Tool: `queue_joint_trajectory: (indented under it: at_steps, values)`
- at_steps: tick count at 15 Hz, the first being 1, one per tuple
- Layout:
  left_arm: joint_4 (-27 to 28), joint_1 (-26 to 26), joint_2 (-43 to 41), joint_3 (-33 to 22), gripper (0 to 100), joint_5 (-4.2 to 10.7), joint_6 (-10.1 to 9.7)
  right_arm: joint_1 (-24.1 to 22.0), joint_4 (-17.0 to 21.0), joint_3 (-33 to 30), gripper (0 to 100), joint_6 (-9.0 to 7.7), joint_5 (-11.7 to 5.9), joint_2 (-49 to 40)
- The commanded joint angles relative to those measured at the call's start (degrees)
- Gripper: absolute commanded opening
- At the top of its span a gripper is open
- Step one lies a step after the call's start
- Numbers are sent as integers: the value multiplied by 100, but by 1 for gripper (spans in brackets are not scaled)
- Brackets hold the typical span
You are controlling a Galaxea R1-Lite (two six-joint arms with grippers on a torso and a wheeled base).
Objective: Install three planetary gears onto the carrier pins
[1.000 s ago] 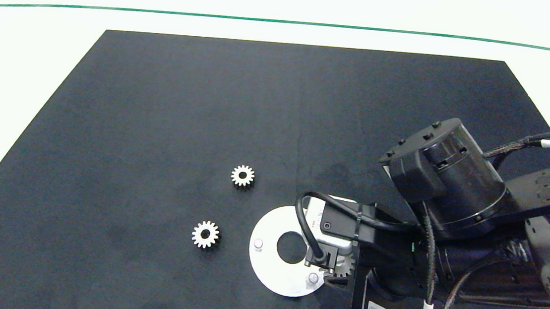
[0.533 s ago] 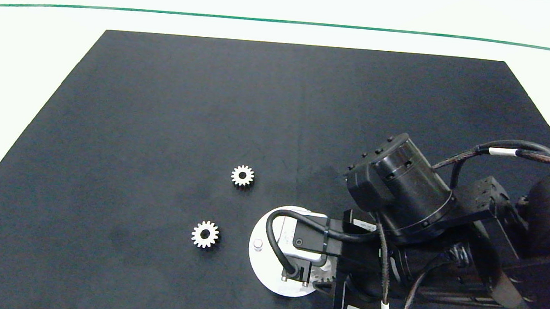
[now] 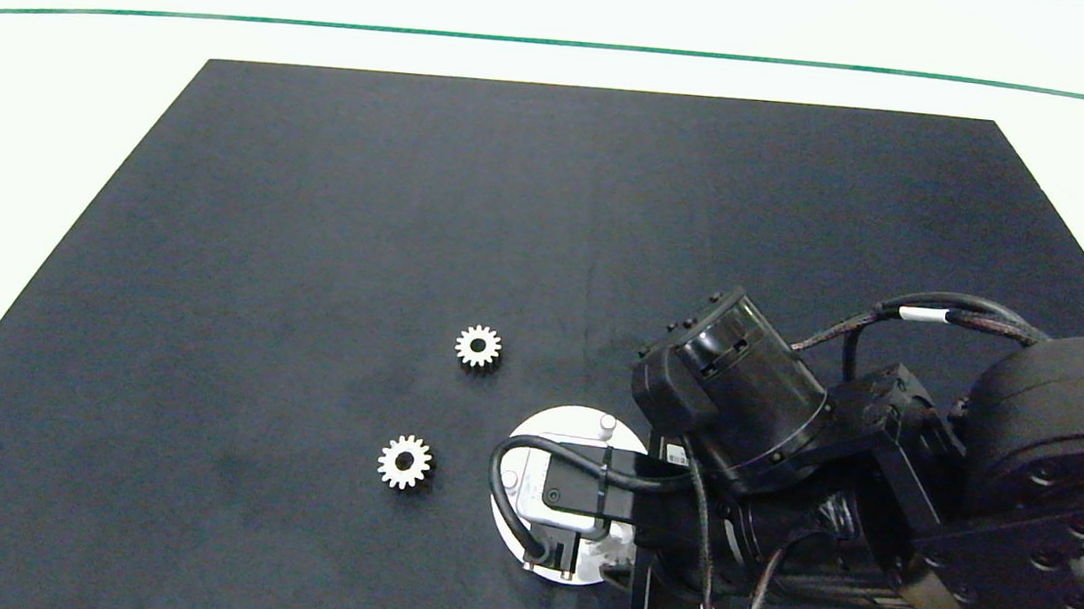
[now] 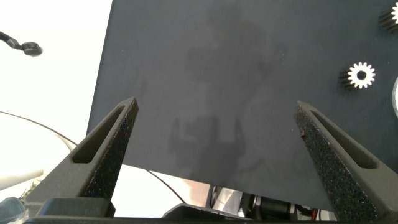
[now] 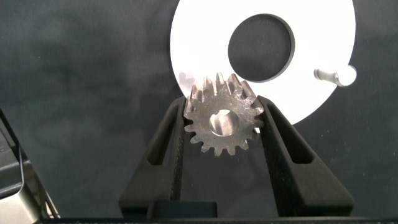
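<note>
My right gripper (image 5: 222, 107) is shut on one planetary gear (image 5: 222, 119), held flat between the fingers over the rim of the white carrier disc (image 5: 314, 37). One carrier pin (image 5: 336, 75) stands beyond the disc's centre hole. From above, the right arm's wrist (image 3: 585, 490) covers most of the disc (image 3: 559, 424); two pins (image 3: 607, 421) (image 3: 509, 479) show, and the held gear's teeth (image 3: 616, 550) peek out. Two more gears (image 3: 478, 346) (image 3: 405, 461) lie flat on the mat left of the disc. My left gripper (image 4: 216, 107) hangs open over the mat, holding nothing.
A black mat (image 3: 313, 226) covers the white table (image 3: 49, 104); a green line (image 3: 565, 44) runs along the far side. The left arm is outside the head view. The left wrist view shows a loose gear (image 4: 360, 75) and the mat's edge (image 4: 102, 93).
The right arm has moved left and toward the table's near edge, carrying the gear across the disc. The far pin is now uncovered. The two loose gears have not moved.
</note>
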Motion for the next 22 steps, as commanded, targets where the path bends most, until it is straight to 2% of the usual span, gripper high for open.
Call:
queue_joint_trajectory:
  at_steps: [1, 22]
  values:
    - [26, -1, 29, 14, 100, 4, -6, 3, 13, -48, 25, -21, -14, 142]
    - [17, -19, 73, -4, 100, 4, -6, -32, 110, 57, 25, -21, -119, 54]
